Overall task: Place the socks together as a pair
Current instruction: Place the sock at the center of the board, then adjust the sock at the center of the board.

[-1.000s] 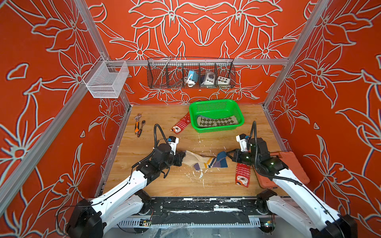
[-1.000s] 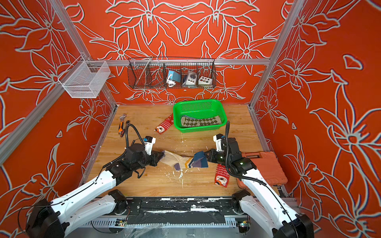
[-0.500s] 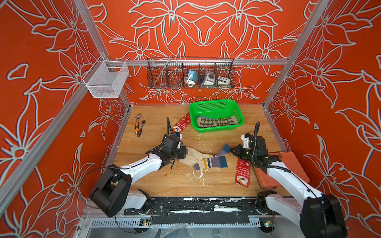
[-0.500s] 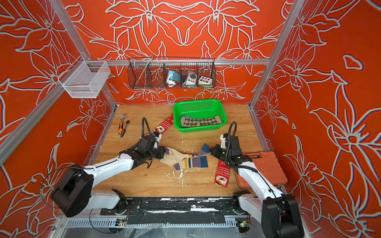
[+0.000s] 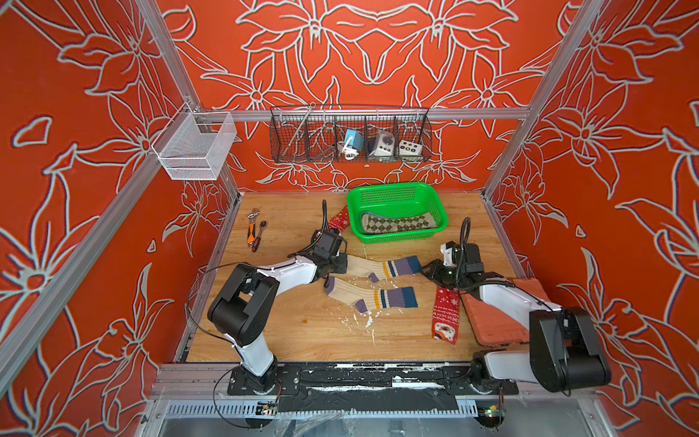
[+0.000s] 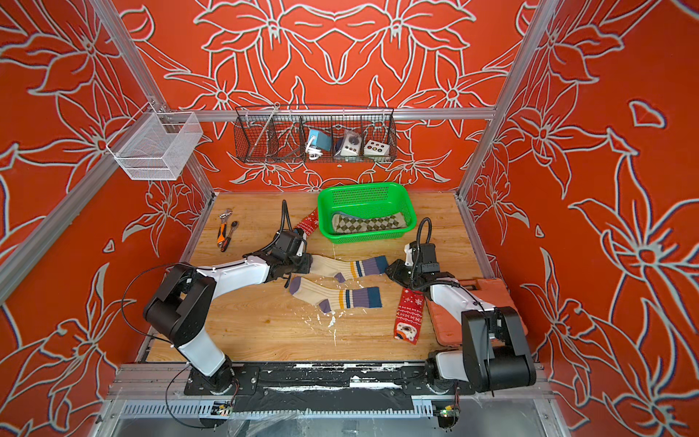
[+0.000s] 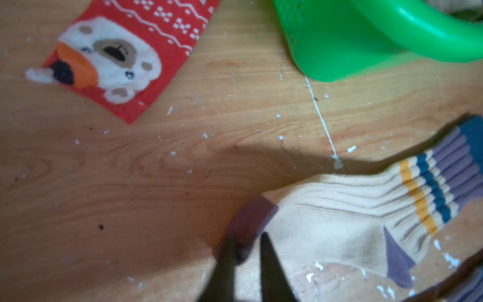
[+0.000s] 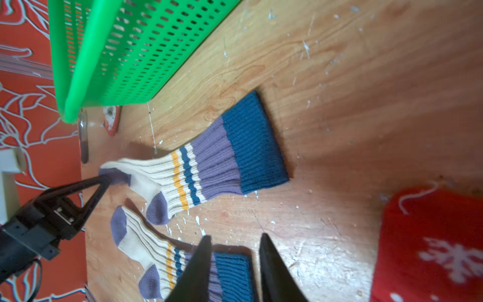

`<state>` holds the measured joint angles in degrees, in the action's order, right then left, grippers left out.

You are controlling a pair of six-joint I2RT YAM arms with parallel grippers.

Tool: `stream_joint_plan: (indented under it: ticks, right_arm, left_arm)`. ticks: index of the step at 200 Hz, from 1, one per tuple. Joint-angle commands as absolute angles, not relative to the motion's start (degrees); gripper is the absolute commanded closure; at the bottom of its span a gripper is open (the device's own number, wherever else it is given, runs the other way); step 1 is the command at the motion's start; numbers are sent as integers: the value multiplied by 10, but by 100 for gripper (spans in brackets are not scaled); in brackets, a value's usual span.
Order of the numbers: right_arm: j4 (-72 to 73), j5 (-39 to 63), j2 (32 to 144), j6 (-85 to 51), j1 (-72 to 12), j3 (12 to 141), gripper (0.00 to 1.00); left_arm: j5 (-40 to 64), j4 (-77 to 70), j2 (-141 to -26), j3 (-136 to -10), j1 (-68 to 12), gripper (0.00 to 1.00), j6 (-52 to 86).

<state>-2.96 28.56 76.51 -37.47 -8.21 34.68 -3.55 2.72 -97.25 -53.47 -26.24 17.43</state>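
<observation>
wooden tabletop [image 5: 302, 333], centre: far sock [image 5: 382, 266] lies at 12 o'clock of near sock [image 5: 372, 297]. left gripper [image 7: 247, 236], jaws narrowly parted, at far toe; right gripper [image 8: 235, 236], jaws apart, empty. snagged toe could drag them askew.

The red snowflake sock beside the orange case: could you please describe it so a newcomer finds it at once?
On the wooden table's right edge lies a flat orange plastic case. Beside its inner edge lies a red knitted sock with white snowflakes; its twin lies far off, beside the green plastic basket.
</observation>
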Motion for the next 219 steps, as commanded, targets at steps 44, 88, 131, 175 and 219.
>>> stream_joint_plan:
  ticks: [44,88,131,175,219]
  right_arm:
    - [-97,304,754,-278,-83,393,60]
    - [-90,283,816,-272,-83,416,61]
    - [-96,243,868,-259,-88,442,62]
    - [-83,237,911,-260,-94,451,62]
    - [-82,225,942,-261,-113,464,64]
  left_arm:
    - [-62,33,-935,-512,-259,30,173]
    - [-11,-8,-961,-497,-246,37,187]
    - [12,-42,-977,-496,-243,55,192]
    - [25,-70,-997,-492,-241,70,191]
    - [24,-85,-998,-478,-241,86,194]
